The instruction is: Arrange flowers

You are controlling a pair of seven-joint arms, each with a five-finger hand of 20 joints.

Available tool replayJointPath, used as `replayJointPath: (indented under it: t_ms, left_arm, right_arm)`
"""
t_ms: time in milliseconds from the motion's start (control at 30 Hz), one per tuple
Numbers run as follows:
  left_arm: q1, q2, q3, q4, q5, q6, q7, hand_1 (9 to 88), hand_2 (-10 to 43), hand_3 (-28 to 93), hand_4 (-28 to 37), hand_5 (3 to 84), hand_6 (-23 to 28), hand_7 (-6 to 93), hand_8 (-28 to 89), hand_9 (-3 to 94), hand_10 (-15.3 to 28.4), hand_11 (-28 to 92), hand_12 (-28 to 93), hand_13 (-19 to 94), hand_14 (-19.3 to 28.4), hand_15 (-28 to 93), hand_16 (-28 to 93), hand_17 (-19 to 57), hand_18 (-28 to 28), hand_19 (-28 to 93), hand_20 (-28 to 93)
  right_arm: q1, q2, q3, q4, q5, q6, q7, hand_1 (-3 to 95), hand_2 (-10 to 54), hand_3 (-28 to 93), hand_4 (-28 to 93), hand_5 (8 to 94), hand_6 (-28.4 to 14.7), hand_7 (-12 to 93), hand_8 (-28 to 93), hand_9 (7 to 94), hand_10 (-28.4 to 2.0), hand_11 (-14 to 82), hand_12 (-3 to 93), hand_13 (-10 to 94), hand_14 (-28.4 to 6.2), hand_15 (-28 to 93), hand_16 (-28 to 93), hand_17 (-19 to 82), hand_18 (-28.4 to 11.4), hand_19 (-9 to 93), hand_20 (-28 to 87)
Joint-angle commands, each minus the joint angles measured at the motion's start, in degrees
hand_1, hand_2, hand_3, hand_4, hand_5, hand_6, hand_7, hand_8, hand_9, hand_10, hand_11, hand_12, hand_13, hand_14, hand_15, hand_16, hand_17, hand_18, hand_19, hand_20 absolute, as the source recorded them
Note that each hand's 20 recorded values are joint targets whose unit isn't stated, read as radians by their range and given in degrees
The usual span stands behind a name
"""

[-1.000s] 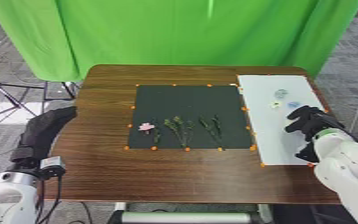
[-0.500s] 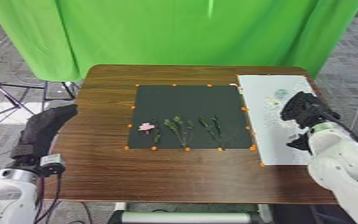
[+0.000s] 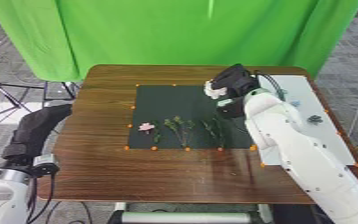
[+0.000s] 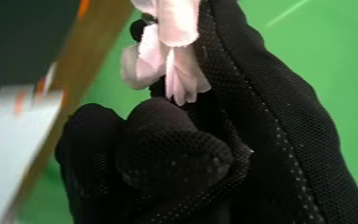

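In the head view, the right hand (image 3: pixel 236 80) is at the far right corner of the black sheet (image 3: pixel 171 102), its fingers gripping a white flower (image 3: pixel 214 91). Toward the near side of that sheet lie a pink flower (image 3: pixel 146 127) and green sprigs (image 3: pixel 180 125). A grey-green bloom (image 3: pixel 315 119) lies on the white sheet (image 3: pixel 291 145). The left hand (image 3: pixel 44 120), fingers straight, is by the counter's (image 3: pixel 95 175) left edge. In the right wrist view, the white flower's pale petals touch the right hand's (image 4: pixel 175 165) glove.
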Motion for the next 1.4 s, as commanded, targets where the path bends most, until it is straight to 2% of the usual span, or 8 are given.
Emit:
replayJointPath:
  t_ms: [33,233,367,500,633,1167,1333,1400]
  left_arm:
    - [-1.13,0.62,1.46,0.41,-0.41,-0.21,0.47,21.2,-1.5,65,-23.8,50.4,3.2,15.3,-6,43.9,13.6,16,11,29,14.9,7,2,2.0,9.8,2,14]
    - [-3.71,0.66,3.88,1.43,-0.4,-1.32,1.5,20.8,-2.0,66,-23.5,50.3,3.2,15.3,-6,43.9,13.5,16,11,29,15.0,7,2,2.0,9.9,2,13]
    - [-4.88,0.88,5.2,1.91,-0.46,-0.71,1.76,20.3,-3.0,66,-23.1,50.0,3.1,15.4,-6,43.8,13.5,16,11,29,14.9,7,2,1.9,10.0,2,13]
    - [-6.71,-0.3,7.18,2.53,-1.76,-0.05,2.85,20.3,-3.1,66,-22.9,50.0,3.1,15.3,-6,43.9,13.6,16,11,29,14.9,7,2,1.9,10.0,2,13]
    - [-8.18,-0.91,8.56,2.92,-1.16,-1.28,2.74,20.4,-3.1,66,-23.0,50.0,3.0,15.3,-6,44.0,13.6,16,11,29,14.9,7,2,1.9,10.0,2,14]
    - [-8.83,-1.35,8.95,3.13,-0.98,-2.26,1.84,20.6,-2.9,66,-22.9,50.1,3.2,15.1,-6,44.1,13.5,16,11,29,15.0,7,2,1.9,10.1,1,14]
    - [-9.34,-1.42,9.38,3.47,-0.81,-2.58,1.58,20.5,-2.9,66,-22.8,50.0,3.1,15.1,-6,44.1,13.4,16,11,29,15.1,7,2,1.6,10.3,2,14]
    - [-9.4,-1.47,9.43,3.58,-0.79,-2.62,1.51,20.6,-2.9,66,-22.8,49.9,3.1,15.1,-6,44.1,13.4,16,11,29,15.1,7,2,1.6,10.3,2,14]
  right_arm:
    - [5.5,-15.15,-7.51,6.61,0.69,-1.68,-1.05,67.2,-9.5,52,-14,82.6,2.1,14,5,85.9,-10.8,1.5,23.2,94,0.0,64,21,71,-9.2,93,56]
    - [7.22,-20.2,-8.92,13.35,1.79,-2.57,-0.67,67.1,-9.5,52,-14,82.6,2.1,14,5,85.7,-10.8,1.4,23.2,94,0.2,65,21,71,-9.2,93,56]
    - [7.75,-22.14,-9.32,16.63,0.31,-3.4,-0.78,66.8,-9.5,52,-14,82.5,2.1,14,5,85.6,-10.6,1.4,23.1,94,0.2,65,21,71,-9.2,93,56]
    - [7.6,-22.92,-9.73,19.29,-1.95,-2.96,-0.63,66.8,-9.5,52,-15,82.3,2.1,15,5,85.3,-10.2,1.4,23.3,94,0.1,64,21,71,-9.2,93,57]
    - [7.21,-24.25,-9.42,22.65,-3.69,-3.17,-0.13,66.4,-9.5,53,-15,82.1,2.3,15,5,85.1,-10.0,1.4,23.3,94,0.0,64,21,71,-9.4,93,57]
    - [8.35,-25.21,-9.33,24.58,-5.16,-3.94,-0.45,64.0,-9.5,54,-15,80.0,2.8,15,4,82.8,-9.4,1.1,22.7,94,-0.2,63,22,70,-9.9,93,57]
    - [8.32,-24.93,-9.79,23.56,-4.1,-3.42,-0.41,61.4,-9.5,54,-14,72.9,3.2,15,1,74.0,-12.3,8.8,15.0,94,-0.5,61,24,68,-10.0,93,56]
    - [8.3,-25.01,-9.66,23.41,-4.26,-3.46,-0.48,56.0,-9.5,61,-16,65.9,4.6,16,-5,71.4,-12.9,9.6,13.4,94,-0.7,60,24,68,-10.1,93,56]
